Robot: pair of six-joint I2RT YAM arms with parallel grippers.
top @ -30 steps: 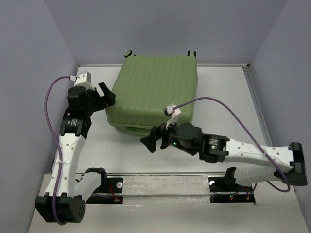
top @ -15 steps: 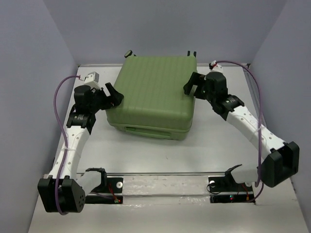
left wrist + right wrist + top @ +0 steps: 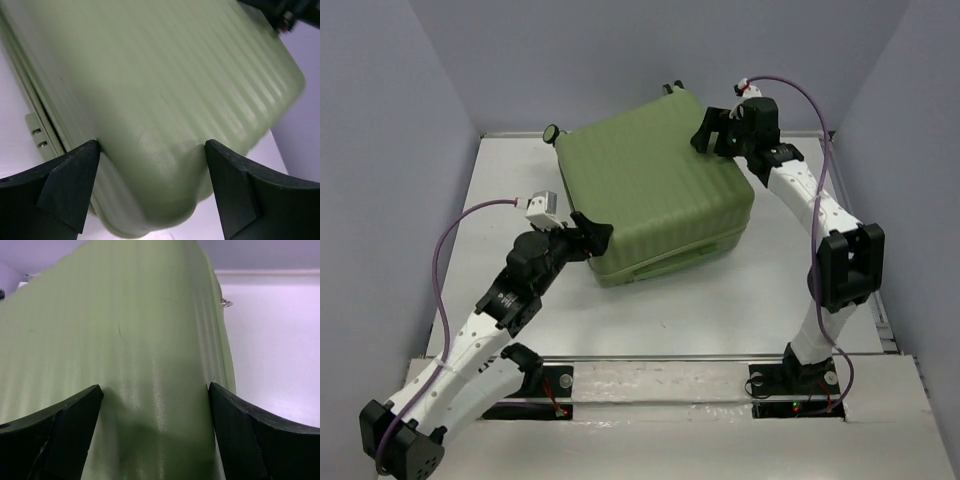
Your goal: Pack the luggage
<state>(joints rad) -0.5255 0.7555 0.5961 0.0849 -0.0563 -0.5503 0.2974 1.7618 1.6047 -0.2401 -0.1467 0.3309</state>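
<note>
While left gripper [image 3: 151, 145] clamps a corner and right gripper [image 3: 155, 387] the right edge of the closed luggage [image 3: 655, 190], you position it, probably; next, open it.

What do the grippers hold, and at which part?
The light-green ribbed hard-shell suitcase: left gripper on its near-left corner, right gripper on its right edge.
</note>
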